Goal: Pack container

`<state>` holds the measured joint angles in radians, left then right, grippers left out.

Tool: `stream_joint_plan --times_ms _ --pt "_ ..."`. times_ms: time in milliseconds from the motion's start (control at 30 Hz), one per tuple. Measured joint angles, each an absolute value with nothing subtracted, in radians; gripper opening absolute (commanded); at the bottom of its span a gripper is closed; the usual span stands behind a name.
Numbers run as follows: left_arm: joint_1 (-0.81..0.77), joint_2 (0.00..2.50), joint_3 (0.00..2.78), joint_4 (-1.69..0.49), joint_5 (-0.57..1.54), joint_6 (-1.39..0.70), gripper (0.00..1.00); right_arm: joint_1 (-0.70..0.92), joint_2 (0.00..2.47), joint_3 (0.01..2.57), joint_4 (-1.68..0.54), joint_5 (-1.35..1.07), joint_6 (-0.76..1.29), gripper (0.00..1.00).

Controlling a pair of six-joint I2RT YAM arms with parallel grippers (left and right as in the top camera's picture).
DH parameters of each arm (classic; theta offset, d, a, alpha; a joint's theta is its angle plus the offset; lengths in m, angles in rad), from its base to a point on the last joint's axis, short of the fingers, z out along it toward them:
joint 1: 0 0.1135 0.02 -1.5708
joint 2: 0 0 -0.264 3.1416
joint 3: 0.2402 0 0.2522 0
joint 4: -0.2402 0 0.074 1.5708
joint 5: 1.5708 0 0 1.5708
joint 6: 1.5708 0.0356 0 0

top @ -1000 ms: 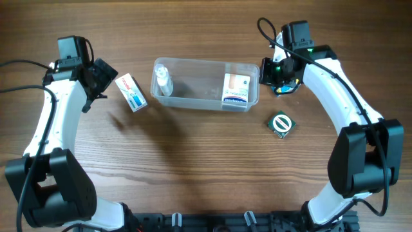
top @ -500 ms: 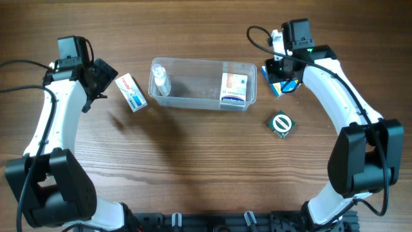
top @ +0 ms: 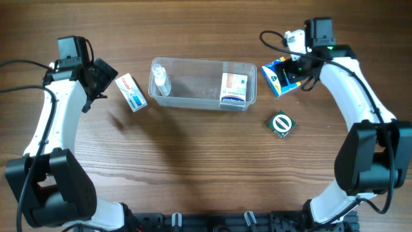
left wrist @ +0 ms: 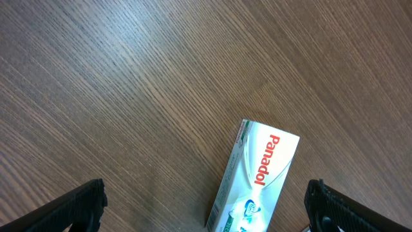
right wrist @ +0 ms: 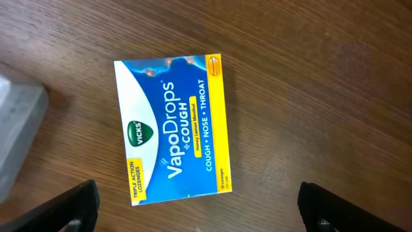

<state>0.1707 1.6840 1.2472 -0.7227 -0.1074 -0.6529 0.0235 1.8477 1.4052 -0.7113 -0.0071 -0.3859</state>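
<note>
The clear container [top: 193, 102] lies at the middle back of the table, with a small bottle [top: 161, 80] at its left end and a white-and-orange box [top: 235, 90] at its right end. A blue and yellow Vicks VapoDrops box [top: 280, 76] [right wrist: 174, 129] lies flat on the wood just right of the container. My right gripper [top: 299, 69] [right wrist: 198, 193] hovers over it, open, nothing between its fingers. A Panadol box [top: 132, 92] [left wrist: 261, 177] lies left of the container. My left gripper [top: 106, 82] [left wrist: 205, 193] stands open just left of it.
A small square box with a round green and white mark [top: 281, 124] lies on the table in front of the Vicks box. One corner of the container [right wrist: 19, 122] shows at the left edge of the right wrist view.
My right gripper has opened and drawn back to the right. The Vicks box still lies on the table. The left arm has not moved.
</note>
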Motion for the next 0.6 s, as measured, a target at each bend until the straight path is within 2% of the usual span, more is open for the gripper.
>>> stream_joint_plan --times_ms 600 --pt "0.171 1.684 1.247 -0.723 -0.107 -0.653 1.0 0.018 2.014 1.405 -0.623 -0.083 -0.439 1.0"
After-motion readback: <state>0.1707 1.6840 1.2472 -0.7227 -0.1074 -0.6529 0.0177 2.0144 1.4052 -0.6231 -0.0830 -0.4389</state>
